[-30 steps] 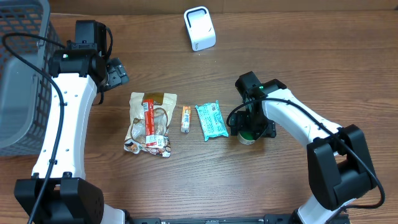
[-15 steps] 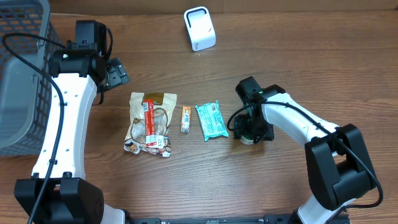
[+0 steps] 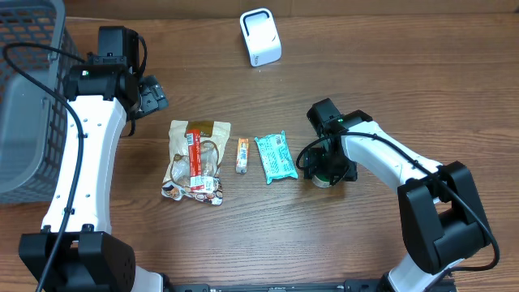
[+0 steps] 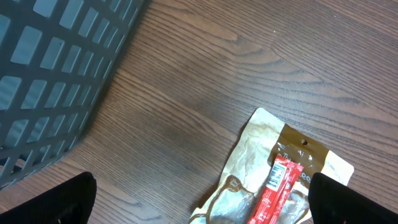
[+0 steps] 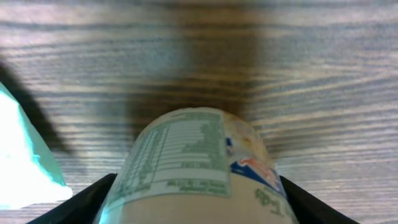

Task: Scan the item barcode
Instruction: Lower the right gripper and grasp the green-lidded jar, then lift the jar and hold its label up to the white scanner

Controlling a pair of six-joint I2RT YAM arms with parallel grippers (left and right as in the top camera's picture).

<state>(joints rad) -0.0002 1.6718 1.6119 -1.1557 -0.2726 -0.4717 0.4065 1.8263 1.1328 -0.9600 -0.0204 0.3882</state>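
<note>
Right gripper [image 3: 326, 170]: clamped on cup [image 5: 186, 155], likely to carry it to scanner [image 3: 260, 37].
Left gripper [image 3: 152, 96]: jaws apart, idle near basket [image 3: 24, 97].

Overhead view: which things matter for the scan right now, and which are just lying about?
In the job:
labelled tub
right claw, set around the tub
white scanner

Lying about:
brown snack pouch
small orange bar
teal packet
grey basket

Overhead above table [image 3: 422, 73]; wrists close, downward
</note>
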